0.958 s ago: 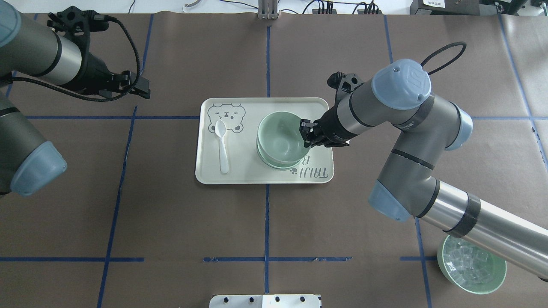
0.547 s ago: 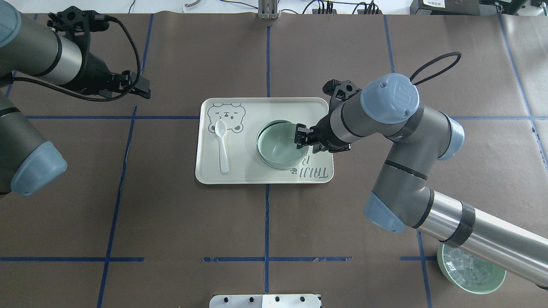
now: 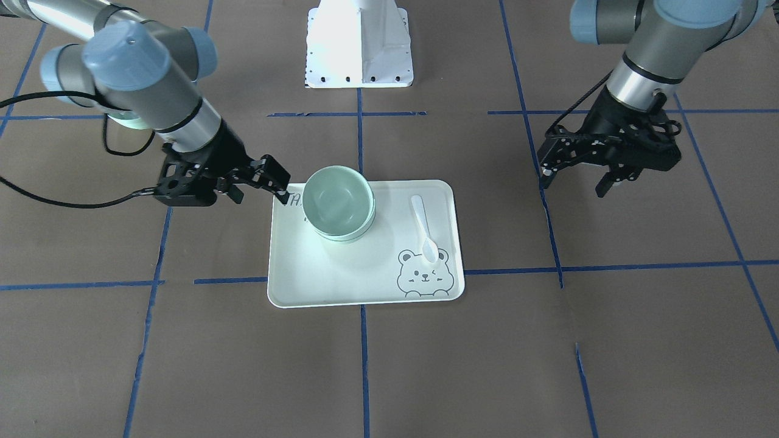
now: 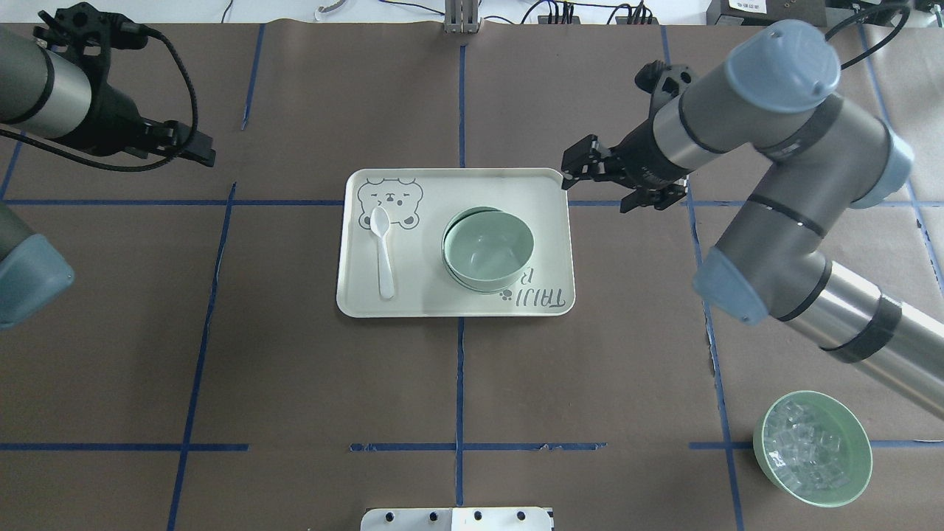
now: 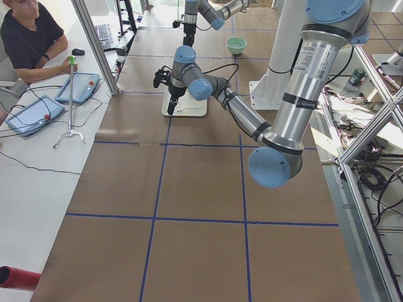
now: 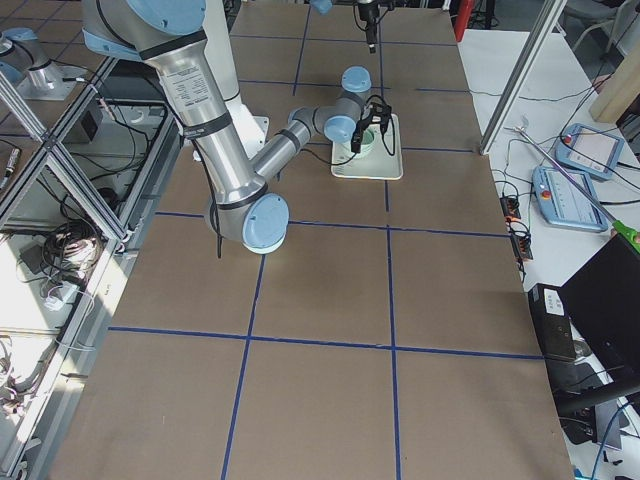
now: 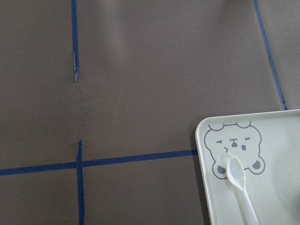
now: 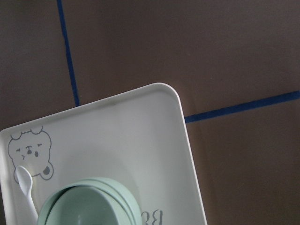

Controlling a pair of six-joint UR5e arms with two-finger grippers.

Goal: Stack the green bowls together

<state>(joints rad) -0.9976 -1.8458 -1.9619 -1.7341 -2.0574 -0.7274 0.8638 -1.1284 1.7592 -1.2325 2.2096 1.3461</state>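
Note:
The pale green bowls [image 4: 487, 249] sit nested in one stack on the right half of the bear-print tray [image 4: 413, 299]; the stack also shows in the front view [image 3: 338, 204] and at the bottom of the right wrist view [image 8: 89, 204]. My right gripper [image 4: 568, 173] is open and empty, just off the tray's far right corner, apart from the stack; in the front view [image 3: 281, 182] it is beside the tray's edge. My left gripper [image 4: 206, 153] is open and empty over bare table far left of the tray; it also shows in the front view [image 3: 572, 181].
A white spoon [image 4: 382, 252] lies on the tray's left half by the bear print. A green bowl of clear ice-like cubes [image 4: 811, 448] stands near the table's front right. Blue tape lines cross the brown table cover.
The right gripper lowered a bowl into the stack, let go of it and pulled back up and to the right, off the tray. The left arm shifted a little further left.

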